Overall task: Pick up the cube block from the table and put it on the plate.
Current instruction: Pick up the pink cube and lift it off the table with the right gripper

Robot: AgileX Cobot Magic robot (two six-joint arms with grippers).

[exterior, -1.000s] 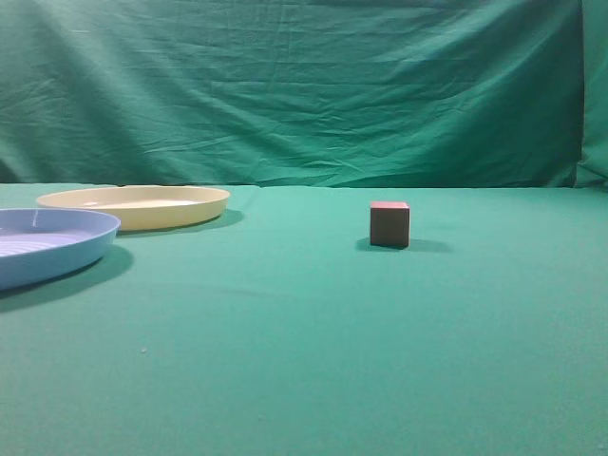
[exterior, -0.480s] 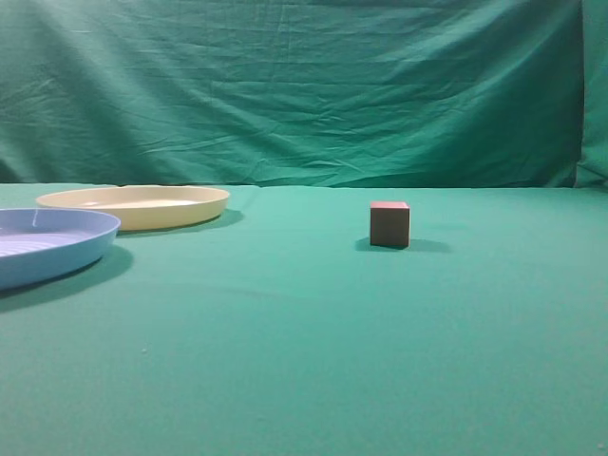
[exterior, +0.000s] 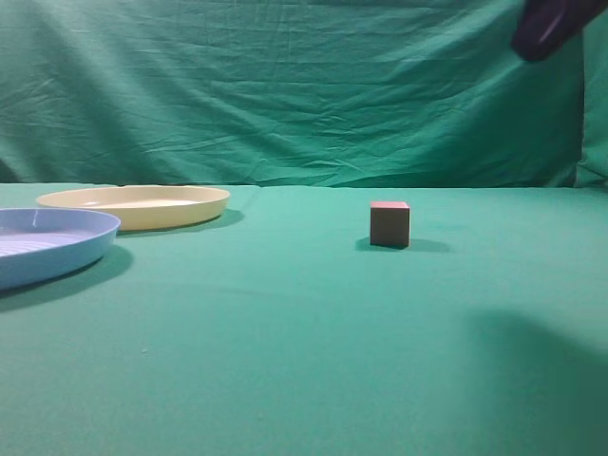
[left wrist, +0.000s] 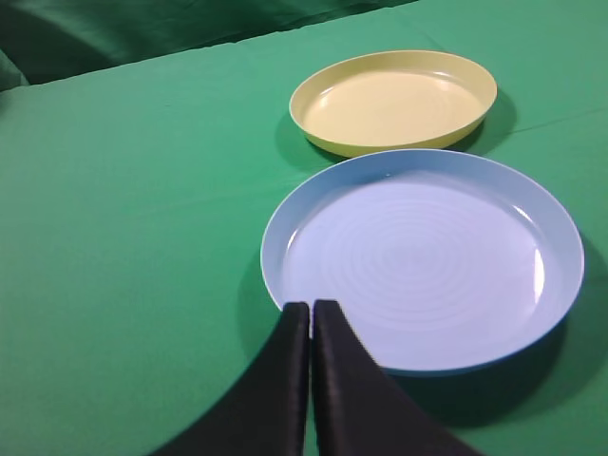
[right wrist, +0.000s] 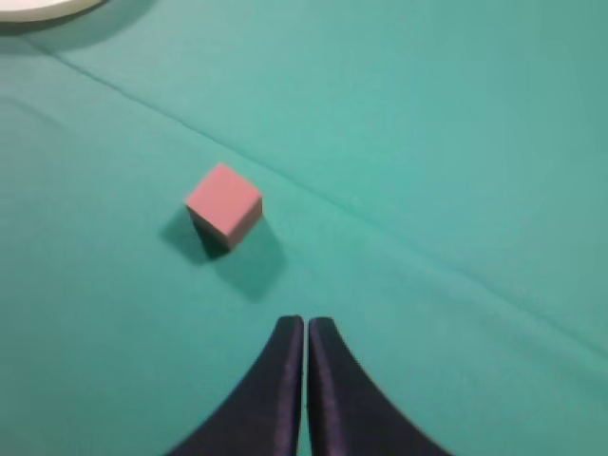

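The small reddish-pink cube block point(exterior: 389, 224) stands on the green table point(exterior: 304, 332), right of centre; it also shows in the right wrist view point(right wrist: 223, 203). The pale yellow plate point(exterior: 133, 205) lies at the far left and shows in the left wrist view point(left wrist: 393, 101). My right gripper point(right wrist: 305, 325) is shut and empty, above the cloth, short of the cube and to its right; a dark blurred part of it point(exterior: 546, 27) shows at the top right of the exterior view. My left gripper point(left wrist: 310, 308) is shut and empty, at the near rim of the blue plate.
A light blue ribbed plate point(exterior: 43, 242) lies at the left edge, nearer than the yellow plate; it also shows in the left wrist view point(left wrist: 423, 256). A green cloth backdrop point(exterior: 285, 95) hangs behind the table. A corner of a pale plate point(right wrist: 38, 8) shows top left in the right wrist view.
A dark blurred part of my right arm has come into the top right of the exterior view, and a shadow has appeared on the cloth at the lower right. Cube and plates have not moved.
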